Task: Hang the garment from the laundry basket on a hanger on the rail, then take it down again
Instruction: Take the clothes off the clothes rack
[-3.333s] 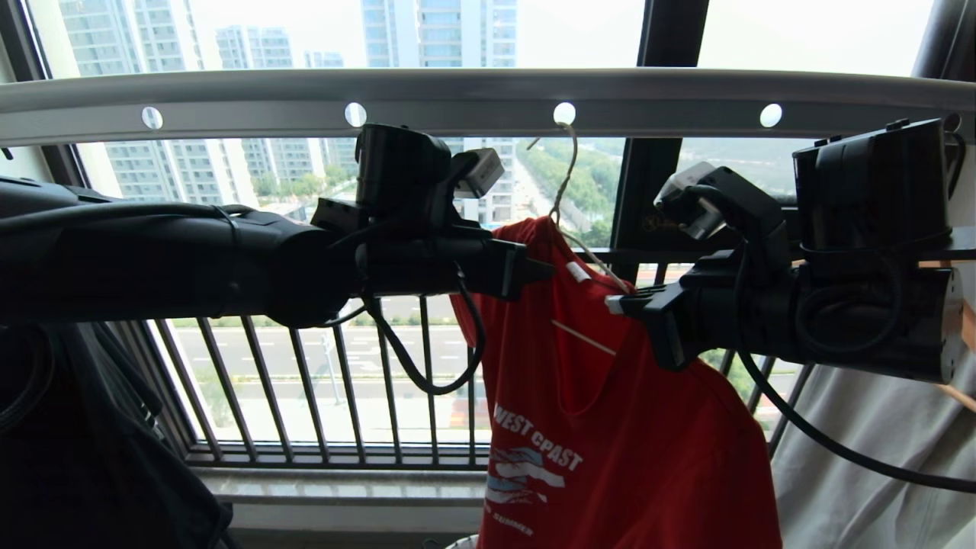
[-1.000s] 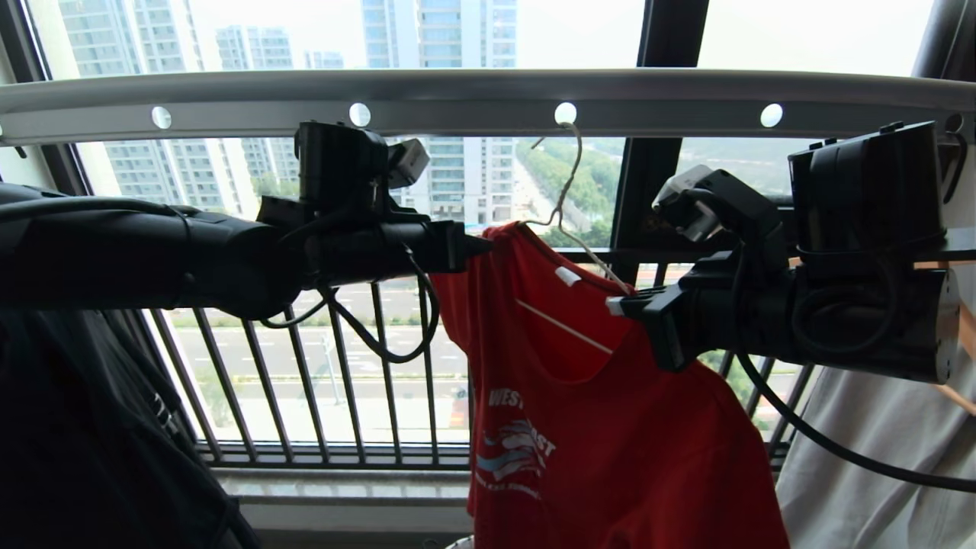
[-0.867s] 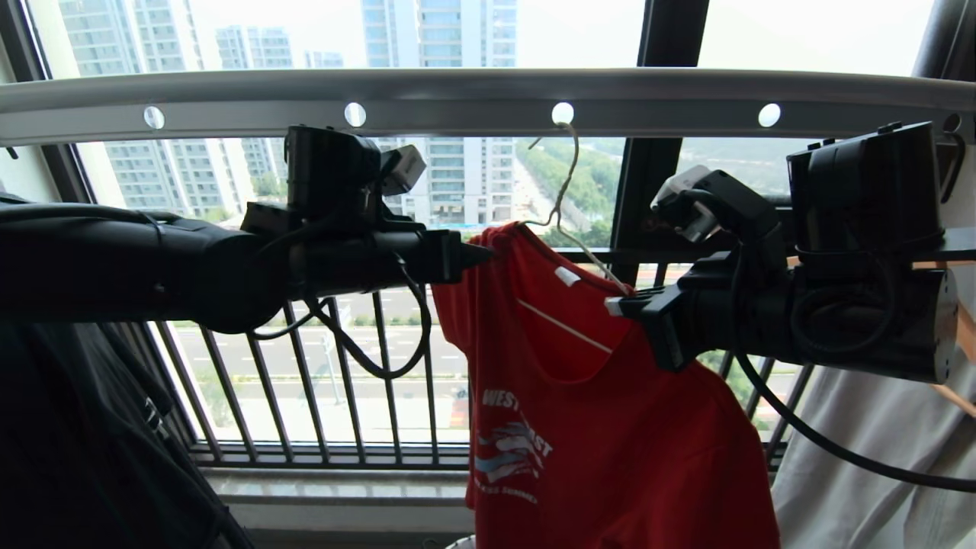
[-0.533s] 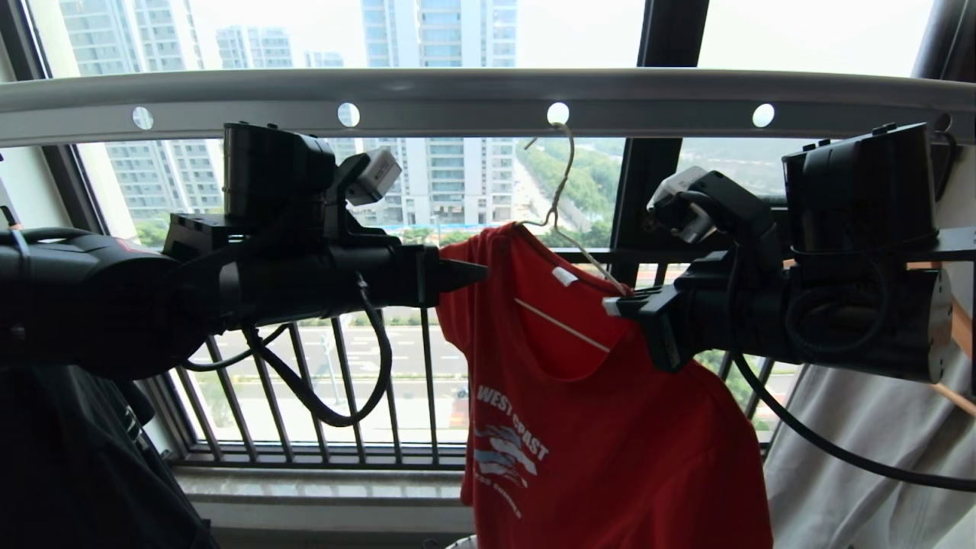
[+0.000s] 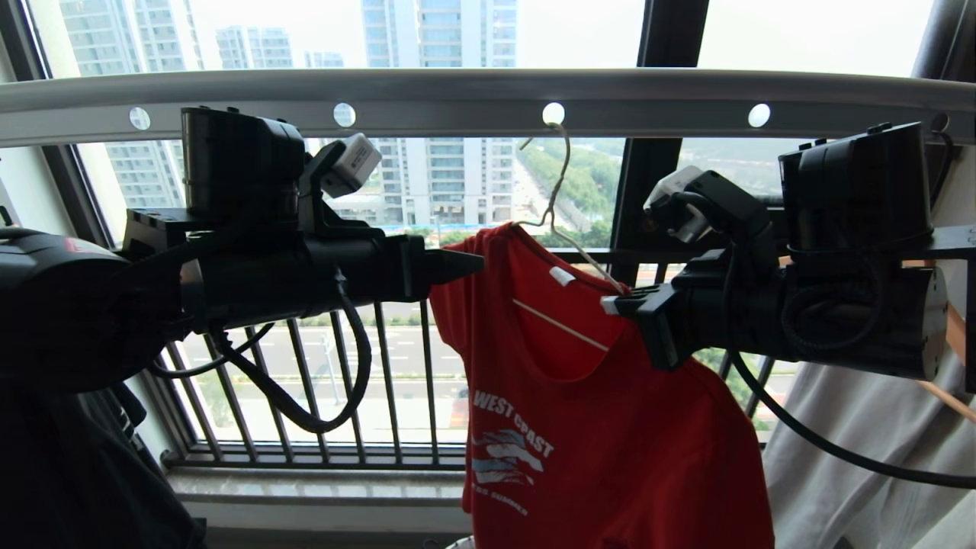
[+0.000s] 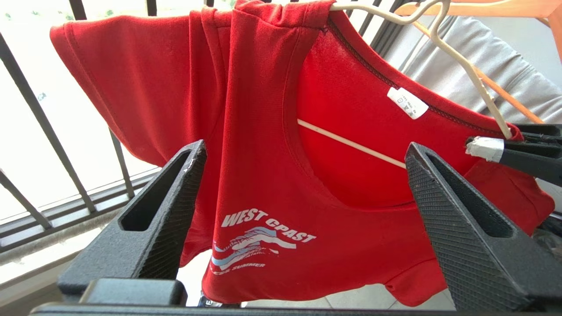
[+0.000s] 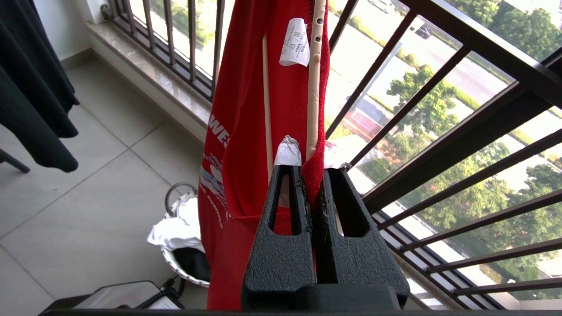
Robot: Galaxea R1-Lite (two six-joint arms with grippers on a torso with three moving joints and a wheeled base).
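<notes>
The garment (image 5: 602, 427) is red (white lettering, blue-white waves), the hanger (image 6: 465, 66) cream-white, the rail (image 5: 457, 95) grey.

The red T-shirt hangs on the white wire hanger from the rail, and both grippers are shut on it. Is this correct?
Not quite. Only the right gripper is shut on the T-shirt, at its shoulder. The left gripper is open and holds nothing, as the left wrist view shows. The rest holds: the shirt hangs on the hanger, hooked in the rail.
</notes>
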